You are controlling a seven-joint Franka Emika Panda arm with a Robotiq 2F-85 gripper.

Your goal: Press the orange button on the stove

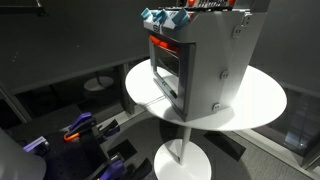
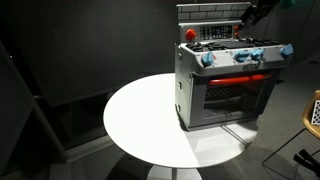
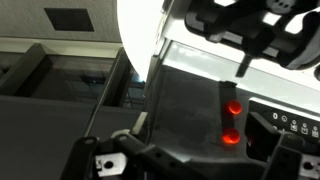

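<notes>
The grey toy stove (image 2: 225,85) stands on a white round table (image 2: 140,120), with blue knobs (image 2: 243,56), an orange-red strip above the windowed oven door and a red knob (image 2: 190,33) on top. It shows from the side in an exterior view (image 1: 215,60). My gripper (image 2: 252,18) hovers above the stove's back right top. In the wrist view the gripper (image 3: 198,150) looks open, its fingers at the lower left and right. Two glowing orange-red round buttons (image 3: 233,107) on a dark panel lie between the fingers, just below; I cannot tell if anything touches them.
The table (image 1: 255,100) extends around the stove, with its pedestal foot below. Purple and orange clamps sit on the dark plate at my base. A wire object (image 2: 313,110) stands at the right edge. The room is dark.
</notes>
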